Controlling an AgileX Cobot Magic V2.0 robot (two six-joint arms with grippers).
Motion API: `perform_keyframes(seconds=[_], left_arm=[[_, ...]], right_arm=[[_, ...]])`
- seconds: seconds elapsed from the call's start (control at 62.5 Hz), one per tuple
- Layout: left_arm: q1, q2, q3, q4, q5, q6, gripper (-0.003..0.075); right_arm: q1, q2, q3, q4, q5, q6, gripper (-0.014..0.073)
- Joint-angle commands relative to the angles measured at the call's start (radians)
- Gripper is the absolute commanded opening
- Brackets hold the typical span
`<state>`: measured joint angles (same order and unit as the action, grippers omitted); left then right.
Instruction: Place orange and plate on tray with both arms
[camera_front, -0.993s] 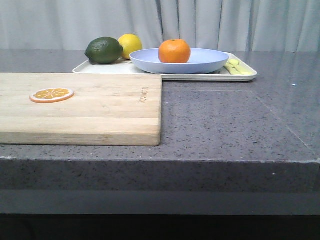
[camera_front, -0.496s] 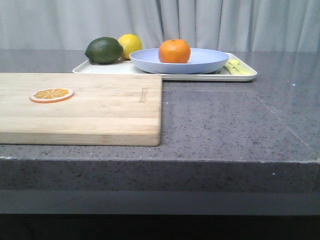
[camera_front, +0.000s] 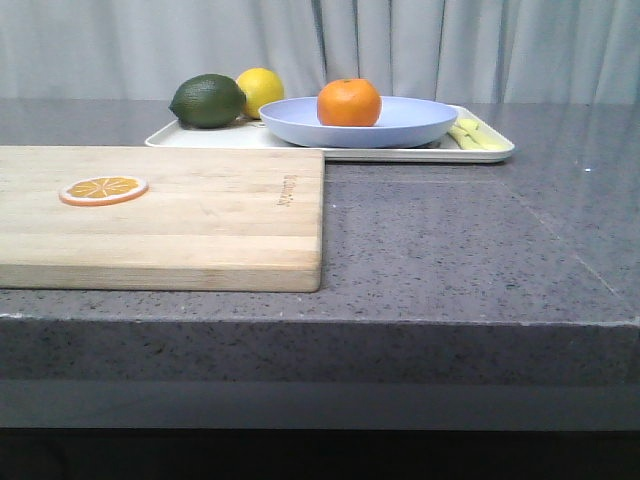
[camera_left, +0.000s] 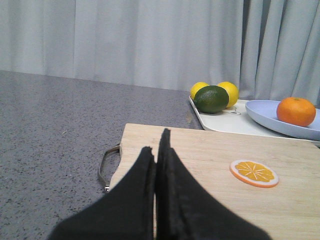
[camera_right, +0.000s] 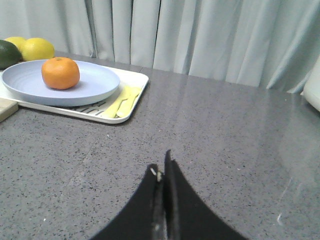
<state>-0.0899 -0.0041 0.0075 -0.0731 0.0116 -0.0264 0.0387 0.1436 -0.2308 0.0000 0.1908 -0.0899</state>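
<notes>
The orange (camera_front: 349, 102) sits in the lavender-blue plate (camera_front: 410, 122), and the plate rests on the cream-white tray (camera_front: 487, 154) at the back of the counter. They also show in the left wrist view, orange (camera_left: 296, 111), plate (camera_left: 265, 114), tray (camera_left: 225, 121), and in the right wrist view, orange (camera_right: 60, 73), plate (camera_right: 95, 82), tray (camera_right: 137, 82). Neither gripper shows in the front view. My left gripper (camera_left: 156, 142) is shut and empty over the wooden cutting board. My right gripper (camera_right: 161, 169) is shut and empty over bare counter, well away from the tray.
A wooden cutting board (camera_front: 200, 225) lies front left with an orange slice (camera_front: 103, 189) on it. A dark green avocado (camera_front: 208, 101) and a yellow lemon (camera_front: 261, 90) sit on the tray's left end; pale yellow cutlery (camera_front: 476, 135) lies on its right end. Curtains hang behind.
</notes>
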Motion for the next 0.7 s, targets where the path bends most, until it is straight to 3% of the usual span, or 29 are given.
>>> perform_keyframes(seconds=[0.0, 0.256, 0.689], left_arm=[[0.002, -0.02, 0.027, -0.009, -0.074, -0.001, -0.002], [0.002, -0.02, 0.027, -0.009, -0.074, -0.001, -0.002], [0.002, -0.018, 0.027, -0.009, -0.074, -0.001, -0.002]], right_arm=[[-0.001, -0.039, 0.05, -0.025, -0.171, -0.009, -0.0067], [-0.001, -0.168, 0.235, -0.025, -0.283, -0.009, -0.0067], [-0.003, -0.173, 0.233, -0.025, -0.281, 0.054, -0.0067]])
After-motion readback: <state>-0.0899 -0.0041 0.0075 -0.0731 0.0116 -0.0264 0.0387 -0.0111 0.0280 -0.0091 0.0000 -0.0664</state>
